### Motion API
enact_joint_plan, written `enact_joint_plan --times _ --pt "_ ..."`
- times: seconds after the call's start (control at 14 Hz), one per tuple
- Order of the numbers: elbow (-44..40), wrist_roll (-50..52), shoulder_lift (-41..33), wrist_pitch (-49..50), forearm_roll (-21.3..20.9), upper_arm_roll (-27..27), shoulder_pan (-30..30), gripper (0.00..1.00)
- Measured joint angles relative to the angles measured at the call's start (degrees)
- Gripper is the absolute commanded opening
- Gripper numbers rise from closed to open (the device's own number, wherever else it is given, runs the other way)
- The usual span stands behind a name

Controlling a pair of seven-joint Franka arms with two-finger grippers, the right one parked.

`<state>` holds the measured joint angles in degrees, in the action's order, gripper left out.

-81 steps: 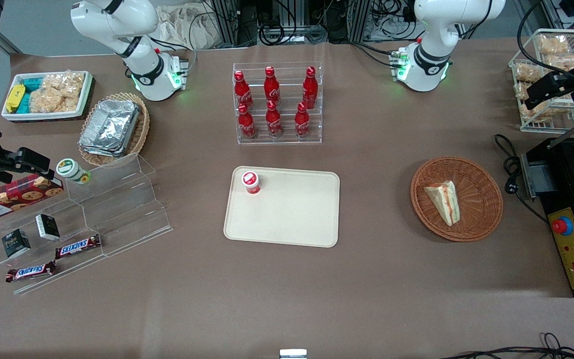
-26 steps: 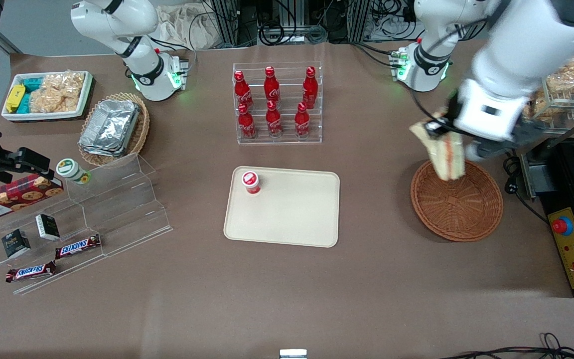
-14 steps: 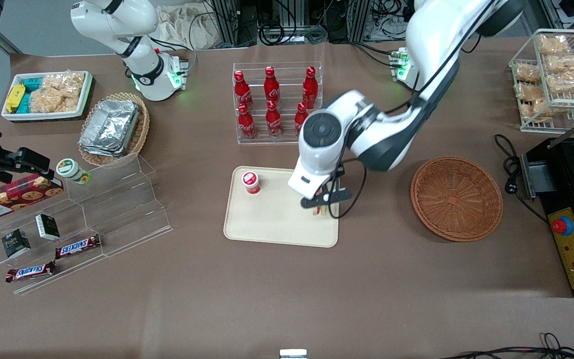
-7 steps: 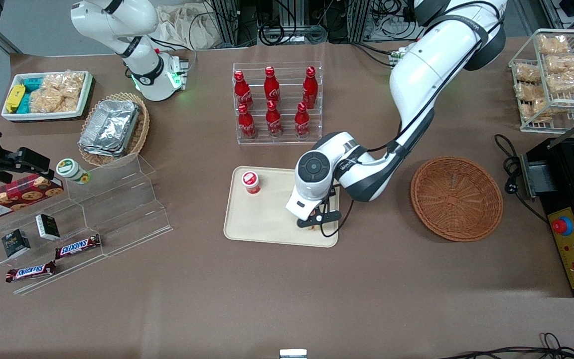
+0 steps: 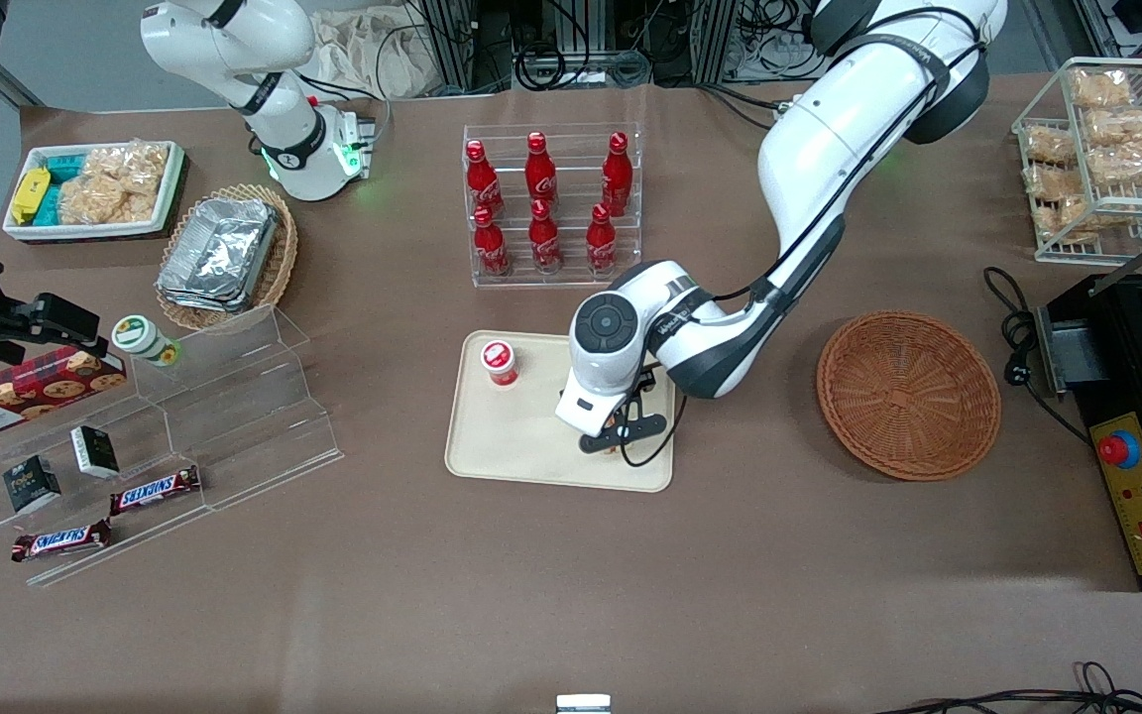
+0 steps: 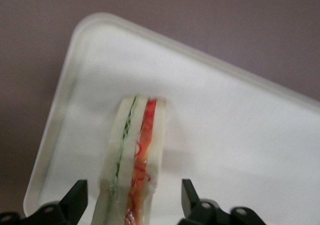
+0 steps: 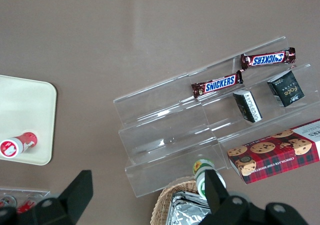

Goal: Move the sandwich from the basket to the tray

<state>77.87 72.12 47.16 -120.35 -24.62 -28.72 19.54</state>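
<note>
Front view: the gripper point(image 5: 615, 441) hovers low over the tray point(image 5: 512, 446) at frame centre, near a red-capped cup point(image 5: 499, 361); the basket point(image 5: 908, 395) sits empty at right. Left wrist view: the sandwich point(image 6: 134, 160) lies on the tray point(image 6: 240, 150) (filling edge up), fingers point(image 6: 76, 201) spread wide, clear of the bread.

The sandwich point(image 6: 134, 160), white with green and red filling, stands on edge on the cream tray point(image 5: 512, 436); the wicker basket point(image 5: 908, 395) holds nothing.
</note>
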Motion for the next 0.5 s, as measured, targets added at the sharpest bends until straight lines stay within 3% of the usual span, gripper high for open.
enact_joint_plan --times 0.21,0.5 --pt "-1.1 7.9 -9.1 6.0 0.4 0.2 -3.8 1.0" --pt "-0.1 4.1 -21.3 16.5 3.2 0.3 -11.2 1.0"
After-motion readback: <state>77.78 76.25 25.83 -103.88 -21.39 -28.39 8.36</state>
